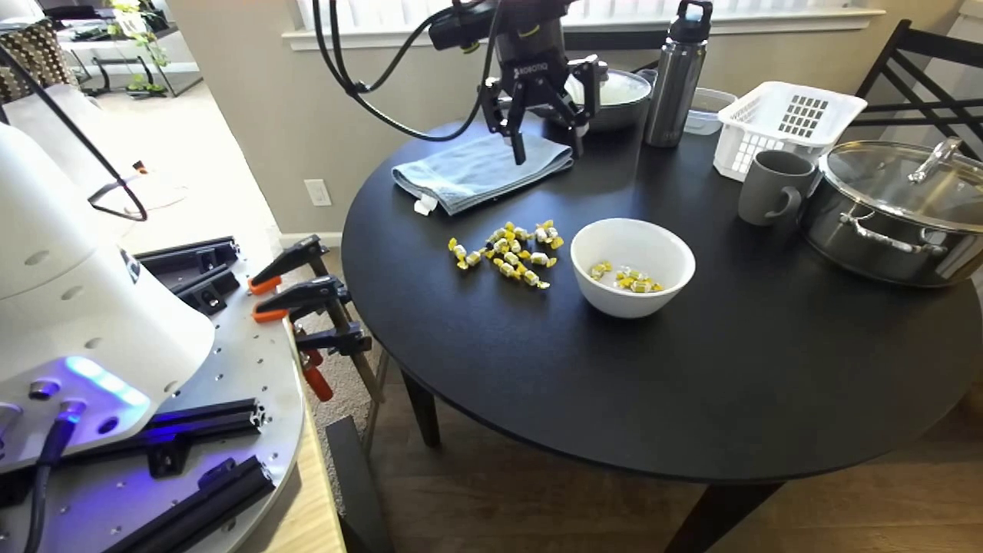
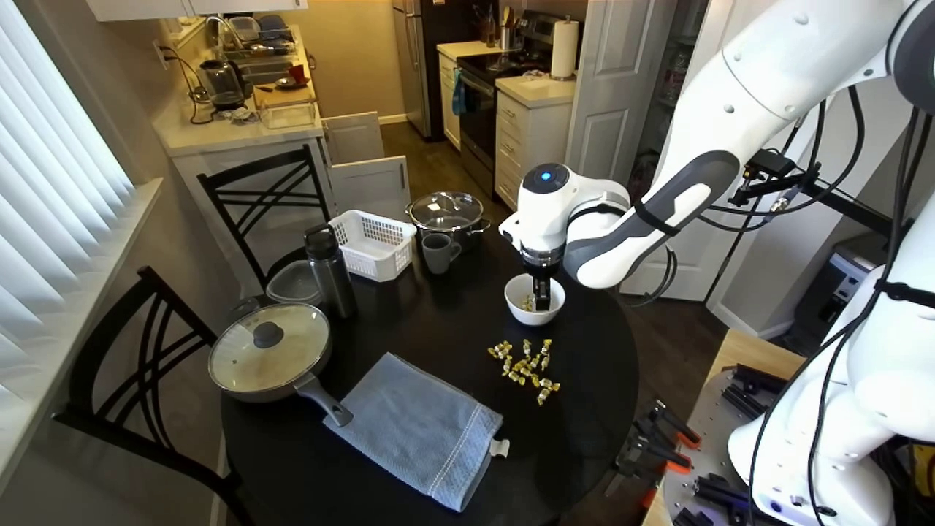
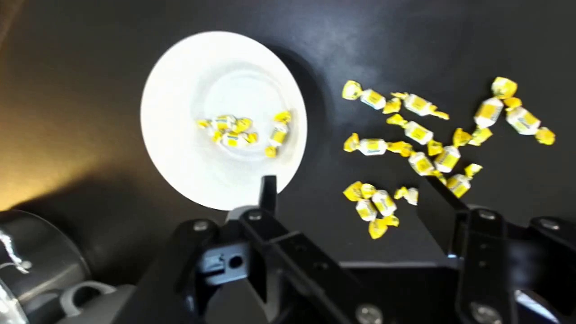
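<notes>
OK, in an exterior view: gripper (image 1: 547, 150) up above the table (image 1: 691, 384), jaws spread wide, nothing held. Yellow-and-white wrapped candies (image 1: 503, 246) lie on it, just beside a white bowl (image 1: 626, 303) with a few more inside; blue cloth (image 1: 480, 173) near the pile. In an exterior view: gripper overlaps the bowl in line of sight, height hard to judge; grey mug (image 2: 438, 254) just beside lidded pot (image 2: 449, 212). Wrist view: wide gap between fingers (image 3: 268, 193), one overlapping bowl's rim, the other masking some table candies; three candies show in the bowl.

One bowl (image 1: 628, 302), about fifteen candies (image 3: 372, 146) (three inside it), one gray mug (image 2: 437, 254), two chairs (image 2: 256, 164)
</notes>
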Robot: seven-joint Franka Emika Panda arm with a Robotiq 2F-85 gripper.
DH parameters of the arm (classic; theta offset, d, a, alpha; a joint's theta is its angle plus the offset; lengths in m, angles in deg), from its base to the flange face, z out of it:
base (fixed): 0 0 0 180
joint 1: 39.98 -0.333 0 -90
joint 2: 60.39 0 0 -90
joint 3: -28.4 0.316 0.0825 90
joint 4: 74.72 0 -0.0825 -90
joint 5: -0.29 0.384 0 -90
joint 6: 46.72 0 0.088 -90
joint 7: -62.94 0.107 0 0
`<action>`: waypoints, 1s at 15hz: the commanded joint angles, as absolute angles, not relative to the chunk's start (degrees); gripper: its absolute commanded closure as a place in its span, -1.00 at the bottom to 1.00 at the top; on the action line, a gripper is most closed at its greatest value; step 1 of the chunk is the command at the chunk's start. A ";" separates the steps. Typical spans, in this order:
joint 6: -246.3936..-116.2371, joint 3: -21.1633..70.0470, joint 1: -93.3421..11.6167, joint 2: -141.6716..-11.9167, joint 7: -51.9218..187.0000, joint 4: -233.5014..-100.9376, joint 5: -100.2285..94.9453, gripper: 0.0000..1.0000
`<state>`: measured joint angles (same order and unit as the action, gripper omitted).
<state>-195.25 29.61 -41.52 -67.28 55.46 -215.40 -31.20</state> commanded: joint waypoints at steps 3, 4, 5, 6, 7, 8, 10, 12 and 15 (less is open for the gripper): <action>-200.99 32.40 -42.44 -74.55 42.49 -215.69 -26.76 -1.00; -202.34 32.22 -42.60 -76.40 42.49 -215.48 -27.66 -1.00; -203.82 31.72 -43.07 -78.47 43.53 -215.31 -28.82 -1.00; -204.89 31.58 -43.25 -80.15 43.66 -215.23 -28.78 -1.00; -205.75 31.20 -43.63 -81.91 44.50 -215.11 -29.00 -1.00; -206.30 30.94 -43.84 -83.36 44.69 -214.93 -28.96 -1.00; -207.61 29.99 -44.63 -85.60 45.59 -214.71 -29.36 -1.00; -209.36 28.82 -45.55 -87.28 46.36 -214.36 -29.92 -1.00; -216.13 25.86 -47.45 -89.24 47.93 -214.28 -31.18 -1.00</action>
